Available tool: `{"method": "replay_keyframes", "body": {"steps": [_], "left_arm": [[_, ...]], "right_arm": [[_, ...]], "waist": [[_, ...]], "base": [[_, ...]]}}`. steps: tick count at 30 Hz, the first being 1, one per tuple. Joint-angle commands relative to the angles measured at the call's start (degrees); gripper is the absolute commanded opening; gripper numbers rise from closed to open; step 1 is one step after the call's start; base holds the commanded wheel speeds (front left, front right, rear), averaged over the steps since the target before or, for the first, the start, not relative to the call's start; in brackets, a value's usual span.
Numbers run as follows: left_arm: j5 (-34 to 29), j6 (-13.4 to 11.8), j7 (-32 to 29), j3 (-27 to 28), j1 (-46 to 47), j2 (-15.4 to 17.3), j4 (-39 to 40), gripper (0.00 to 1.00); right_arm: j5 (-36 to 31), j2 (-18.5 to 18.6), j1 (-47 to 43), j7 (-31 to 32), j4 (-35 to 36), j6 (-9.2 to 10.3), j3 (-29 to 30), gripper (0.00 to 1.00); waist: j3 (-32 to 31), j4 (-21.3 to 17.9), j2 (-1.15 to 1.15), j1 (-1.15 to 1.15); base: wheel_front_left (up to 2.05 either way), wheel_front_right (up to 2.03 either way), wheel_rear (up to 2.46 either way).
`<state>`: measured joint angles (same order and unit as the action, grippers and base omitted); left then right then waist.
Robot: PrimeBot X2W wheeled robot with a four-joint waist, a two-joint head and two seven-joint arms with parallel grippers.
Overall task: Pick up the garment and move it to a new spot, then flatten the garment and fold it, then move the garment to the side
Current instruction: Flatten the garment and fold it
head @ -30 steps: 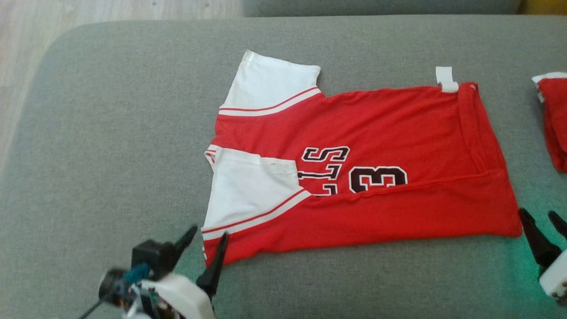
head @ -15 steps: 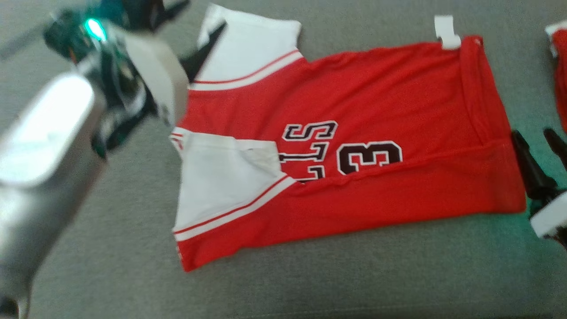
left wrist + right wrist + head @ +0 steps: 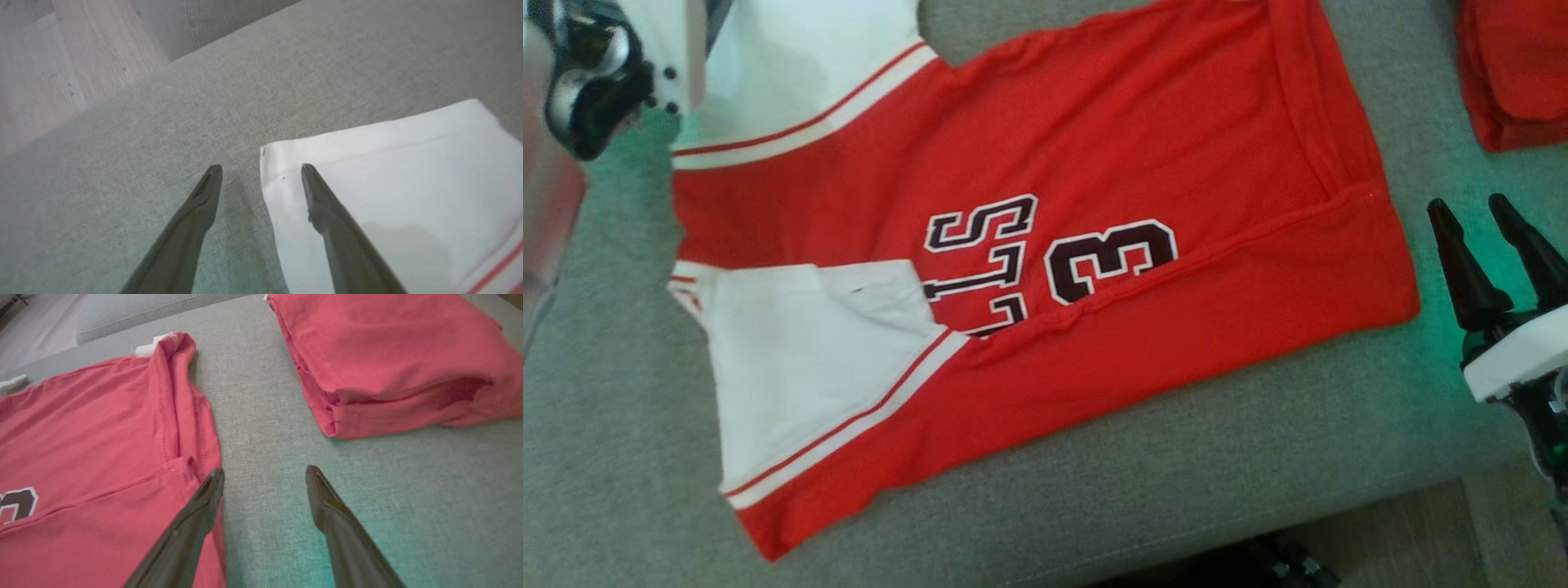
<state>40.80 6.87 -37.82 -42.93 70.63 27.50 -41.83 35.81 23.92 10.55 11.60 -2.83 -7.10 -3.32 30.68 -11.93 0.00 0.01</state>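
Observation:
The garment (image 3: 1045,204), a red jersey with white sleeves and dark lettering, lies flat on the grey cushion (image 3: 1176,474). In the left wrist view my left gripper (image 3: 261,170) is open and straddles the corner of the far white sleeve (image 3: 388,171), one finger over the sleeve and the other over bare cushion. Its wrist housing (image 3: 605,65) shows at the head view's top left. My right gripper (image 3: 1499,216) stands open just past the garment's hem. In the right wrist view the right gripper (image 3: 265,471) holds nothing, and its left finger sits at the hem edge (image 3: 200,457).
A second red garment (image 3: 388,363), folded, lies on the cushion to the right of my right gripper, also seen at the head view's top right as a red pile (image 3: 1511,73). The cushion's front edge (image 3: 1339,510) drops to the floor. Wooden floor (image 3: 61,61) lies beyond the far side.
The head camera has tilted closer and lower. My left arm swung from the jersey's near corner up to the far white sleeve. The right gripper stays open beside the hem.

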Motion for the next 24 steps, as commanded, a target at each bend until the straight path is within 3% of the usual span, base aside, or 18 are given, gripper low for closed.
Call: {"method": "replay_keyframes", "body": {"steps": [1,3,4,6,12,17,24], "left_arm": [[-0.05,0.12,-0.04,1.51,3.42,2.84,1.05,1.0],[0.12,0.27,-0.29,0.88,3.65,3.03,-1.15,1.0],[0.34,0.33,-0.32,0.68,3.69,2.97,-1.65,0.73],[1.18,0.43,-0.3,0.37,3.69,2.54,-2.16,0.0],[2.91,0.58,1.61,-2.23,4.1,1.84,-0.09,0.0],[4.82,0.6,4.37,-5.14,4.66,2.65,3.17,0.0],[6.97,0.61,6.45,-8.77,5.96,4.07,6.32,0.0]], "right_arm": [[0.1,1.08,0.3,-0.58,1.36,-0.39,-0.45,1.0],[0.36,1.2,0.68,-1.49,0.56,-0.39,-0.93,1.0],[0.45,1.28,0.77,-1.74,0.34,-0.39,-1.04,1.0],[0.64,1.5,0.89,-2.11,-0.01,-0.39,-1.12,1.0],[0.88,3.21,3.39,-2.07,-0.01,-0.39,-0.7,1.0],[1.34,3.08,11.25,1.59,-0.97,-0.39,-3.12,1.0],[1.31,-0.31,26.47,7.15,-12.84,-0.39,-9.41,1.0]], "waist": [[1.15,-1.11,0.0,-0.01],[1.68,-1.5,0.0,-0.01],[1.81,-1.56,0.0,-0.01],[2.02,-1.44,0.0,-0.01],[1.02,0.12,0.0,-0.01],[-0.73,1.7,0.0,-0.01],[-1.75,4.29,0.0,-0.01]], "base": [[0.0,0.0,0.0],[0.0,0.0,0.0],[0.0,0.0,0.0],[0.0,0.0,0.0],[0.0,0.0,0.0],[0.0,0.0,0.0],[0.0,0.0,0.0]]}}
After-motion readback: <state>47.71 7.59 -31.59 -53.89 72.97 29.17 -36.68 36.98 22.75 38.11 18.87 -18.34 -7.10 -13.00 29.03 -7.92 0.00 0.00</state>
